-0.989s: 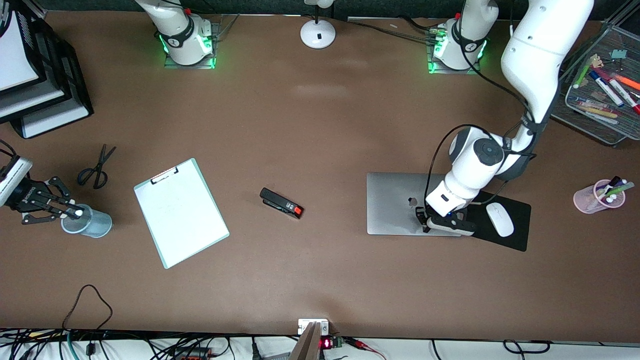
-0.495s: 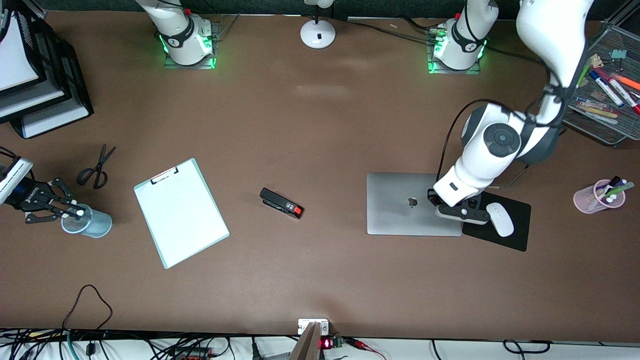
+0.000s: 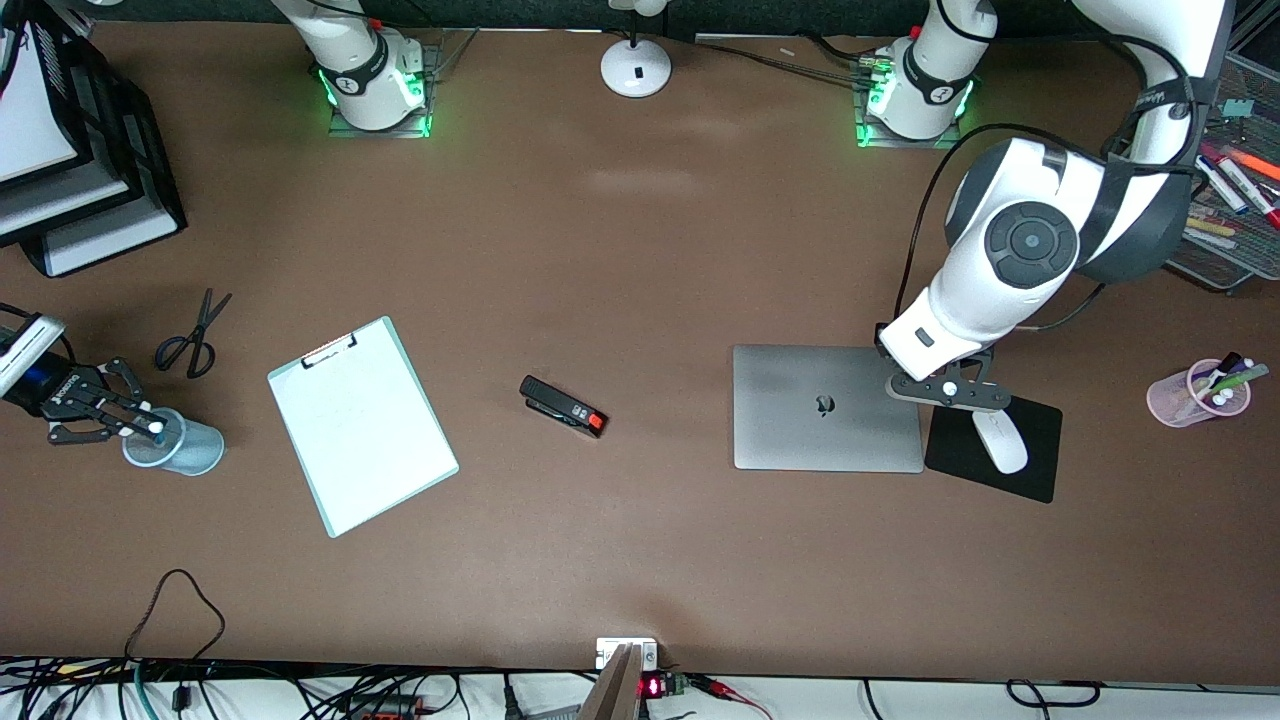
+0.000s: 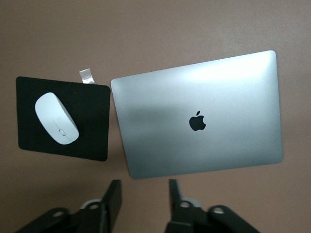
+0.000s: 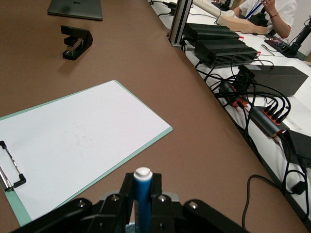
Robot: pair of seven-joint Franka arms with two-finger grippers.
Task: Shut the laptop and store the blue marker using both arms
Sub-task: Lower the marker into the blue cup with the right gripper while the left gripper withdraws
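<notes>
- You can read no words or numbers on anything on the table.
- The one sign you have is the dark apple logo (image 4: 197, 121) on the laptop (image 3: 790, 430) lid, at the lid's middle; in the front view it shows near the lid's centre too.
- The marks on the arm bases are too small for you to read.

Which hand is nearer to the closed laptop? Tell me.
Left. The left hand hangs over the laptop's edge beside the mouse pad; the right hand holds the blue marker over the blue cup.
</notes>
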